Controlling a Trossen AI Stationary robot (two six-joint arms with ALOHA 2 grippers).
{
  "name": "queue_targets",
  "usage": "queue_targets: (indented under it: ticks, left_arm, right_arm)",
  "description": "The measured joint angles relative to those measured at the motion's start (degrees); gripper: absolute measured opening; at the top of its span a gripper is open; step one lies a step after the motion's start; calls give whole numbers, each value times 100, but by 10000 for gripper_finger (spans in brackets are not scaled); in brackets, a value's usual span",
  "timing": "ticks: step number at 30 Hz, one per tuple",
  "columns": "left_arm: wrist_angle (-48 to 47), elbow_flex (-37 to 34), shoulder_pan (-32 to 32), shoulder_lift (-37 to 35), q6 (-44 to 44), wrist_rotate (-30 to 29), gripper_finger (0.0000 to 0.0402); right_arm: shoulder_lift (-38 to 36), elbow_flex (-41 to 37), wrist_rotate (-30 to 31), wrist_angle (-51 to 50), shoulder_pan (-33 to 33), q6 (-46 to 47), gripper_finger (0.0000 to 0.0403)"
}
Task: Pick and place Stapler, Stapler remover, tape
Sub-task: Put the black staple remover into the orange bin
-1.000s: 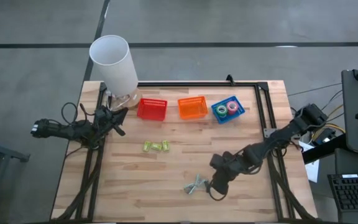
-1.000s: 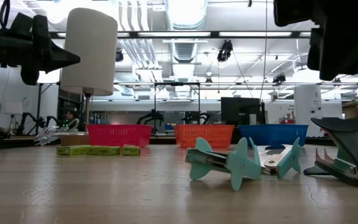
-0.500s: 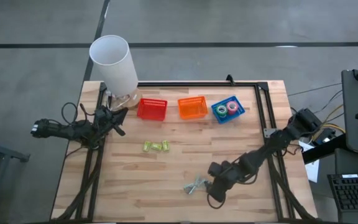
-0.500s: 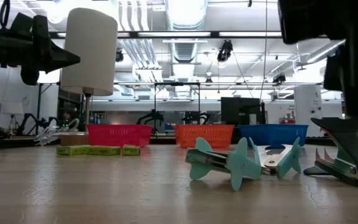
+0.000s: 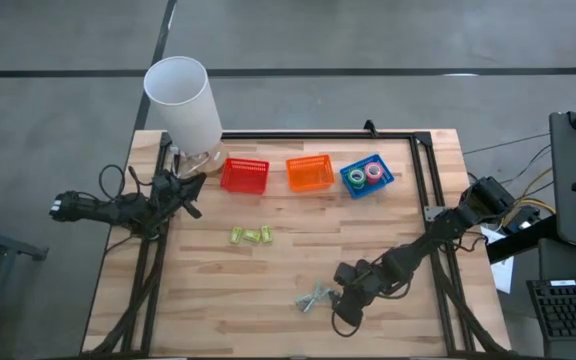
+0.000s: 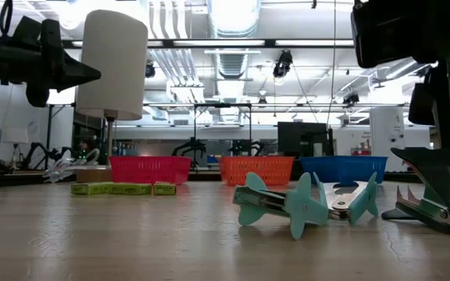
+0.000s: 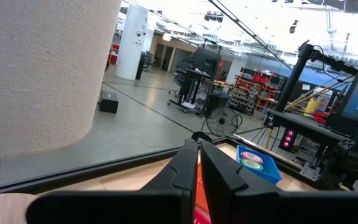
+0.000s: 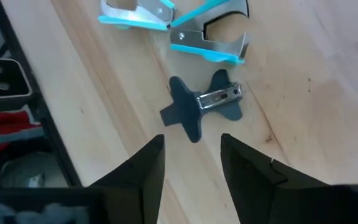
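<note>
At the far left of the high view the left gripper (image 5: pixel 190 196) is seen just inside the table's left edge, beside the base of a tall white cylindrical lamp shade (image 5: pixel 182 100); in the left wrist view its two dark fingers (image 7: pixel 185 174) are pressed together with nothing between them. On the pale wooden plank table (image 5: pixel 268 280), three small yellow-green staple boxes (image 5: pixel 250 235) are laid in a short row left of centre. Along the far edge a red plastic mesh basket (image 5: pixel 245 175), an orange plastic mesh basket (image 5: pixel 310 173) and a blue plastic mesh basket (image 5: pixel 368 176) are lined up; in the blue one a green ring-shaped tape roll (image 5: pixel 357 177) and a pink ring-shaped tape roll (image 5: pixel 374 172) are seen side by side. The contents of the red and orange baskets cannot be made out. Near the front edge, right of centre, two teal-handled metal staple removers (image 5: pixel 313 298) are lying touching each other on the wood. Just to their right a dark grey-handled staple remover (image 8: pixel 199 107) is lying flat, apart from the teal pair. The right gripper (image 5: pixel 345 308) is held low directly over this dark remover; in the right wrist view its dark fingers (image 8: pixel 135 171) are partly open, one to each side of the remover, without contact. In the low view the dark remover (image 6: pixel 432 191) is seen resting on the table at the right, beside the teal ones (image 6: pixel 303 201).
</note>
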Motion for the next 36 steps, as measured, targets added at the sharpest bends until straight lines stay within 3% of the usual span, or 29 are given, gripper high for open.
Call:
queue_targets:
  ticks: [17,36]
  left_arm:
    - [-1,-2,0,-2,0,0,25]
    - [-1,-2,0,0,0,0,25]
  right_arm:
    - [99,-8,18,57,-130,-234,100]
    - [99,-10,-61,180,-190,-506,20]
